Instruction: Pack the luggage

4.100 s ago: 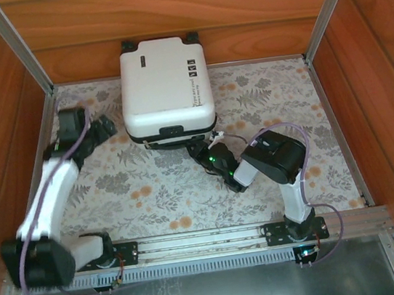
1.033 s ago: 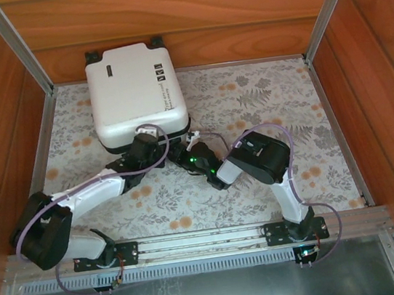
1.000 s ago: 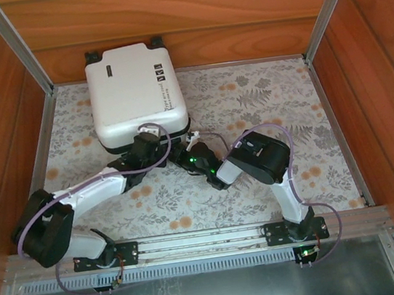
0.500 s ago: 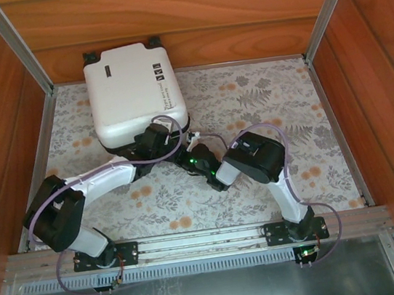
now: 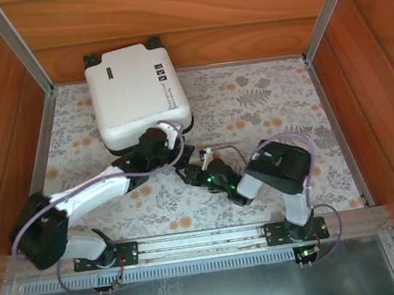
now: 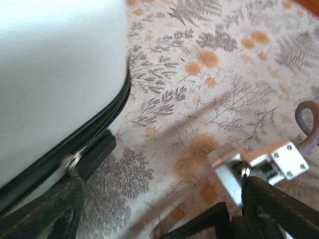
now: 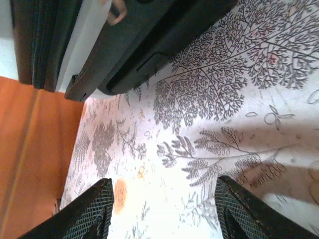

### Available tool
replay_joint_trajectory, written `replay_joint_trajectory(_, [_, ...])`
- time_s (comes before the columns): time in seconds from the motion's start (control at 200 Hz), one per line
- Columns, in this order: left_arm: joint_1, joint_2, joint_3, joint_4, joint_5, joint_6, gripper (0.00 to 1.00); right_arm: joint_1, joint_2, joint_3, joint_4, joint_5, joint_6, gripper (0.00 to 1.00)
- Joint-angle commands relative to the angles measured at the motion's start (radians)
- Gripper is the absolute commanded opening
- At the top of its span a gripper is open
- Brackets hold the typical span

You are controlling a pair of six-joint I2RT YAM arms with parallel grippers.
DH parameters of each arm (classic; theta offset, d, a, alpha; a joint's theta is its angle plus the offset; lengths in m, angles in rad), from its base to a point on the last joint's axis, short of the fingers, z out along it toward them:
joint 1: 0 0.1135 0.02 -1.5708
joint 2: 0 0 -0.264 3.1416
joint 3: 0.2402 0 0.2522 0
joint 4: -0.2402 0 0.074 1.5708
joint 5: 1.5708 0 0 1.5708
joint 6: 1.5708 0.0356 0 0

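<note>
The luggage (image 5: pixel 136 90) lies shut and flat on the table (image 5: pixel 271 100), with the wooden back wall (image 5: pixel 241 42) right behind it. At the luggage's near right corner the left pincer (image 6: pixel 159 189) is spread apart, one finger (image 6: pixel 50 214) by the zipper pull (image 6: pixel 74 162). Just in front of the luggage the right pincer (image 7: pixel 163 189) hangs with its fingers apart too.

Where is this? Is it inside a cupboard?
Probably a robot test booth built like a cupboard: wooden walls, a flowery mat, and two robot arms bolted by a white suitcase.
</note>
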Motion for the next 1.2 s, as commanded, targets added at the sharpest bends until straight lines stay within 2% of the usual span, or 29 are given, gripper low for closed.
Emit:
replay_joint_trajectory(0.0, [0.0, -0.162, -0.093, -0.031, -0.063, -0.007, 1.0, 0.001, -0.164, -0.006, -0.276, 0.002, -0.13, 0.58])
replay_joint_trajectory(0.095, [-0.001, -0.33, -0.213, -0.039, -0.185, -0.126, 1.0, 0.003, -0.356, 0.038, -0.566, 0.039, -0.274, 0.56])
replay_joint_trajectory(0.165, [-0.001, -0.467, -0.318, -0.038, -0.349, -0.331, 1.0, 0.002, -0.465, 0.081, -0.731, 0.091, -0.398, 0.56])
replay_joint_trajectory(0.22, [-0.001, -0.562, -0.404, -0.037, -0.437, -0.527, 1.0, -0.001, -0.524, 0.1, -0.787, 0.141, -0.479, 0.56])
replay_joint_trajectory(0.305, [-0.002, -0.658, -0.527, -0.037, -0.515, -0.83, 0.97, -0.012, -0.568, 0.136, -0.846, 0.189, -0.575, 0.56])
replay_joint_trajectory(0.405, [-0.004, -0.678, -0.614, -0.029, -0.547, -1.069, 0.95, -0.029, -0.551, 0.199, -0.909, 0.195, -0.66, 0.59])
replay_joint_trajectory(0.485, [-0.004, -0.645, -0.624, -0.019, -0.549, -1.15, 0.95, -0.035, -0.524, 0.229, -0.924, 0.194, -0.704, 0.62])
replay_joint_trajectory(0.6, [-0.004, -0.541, -0.594, 0.047, -0.516, -1.193, 0.97, -0.046, -0.506, 0.228, -0.893, 0.189, -0.741, 0.65])
replay_joint_trajectory(0.785, [-0.004, -0.335, -0.543, 0.274, -0.448, -1.163, 0.99, -0.064, -0.521, 0.191, -0.826, 0.175, -0.77, 0.65])
replay_joint_trajectory(0.94, [-0.002, -0.194, -0.505, 0.407, -0.448, -1.177, 0.98, -0.075, -0.548, 0.178, -0.827, 0.148, -0.789, 0.63])
replay_joint_trajectory(1.04, [-0.002, -0.104, -0.475, 0.445, -0.483, -1.267, 0.95, -0.078, -0.565, 0.166, -0.83, 0.141, -0.795, 0.61])
replay_joint_trajectory(1.194, [-0.017, 0.032, -0.445, 0.512, -0.581, -1.432, 0.83, -0.084, -0.595, 0.127, -0.801, 0.141, -0.79, 0.58])
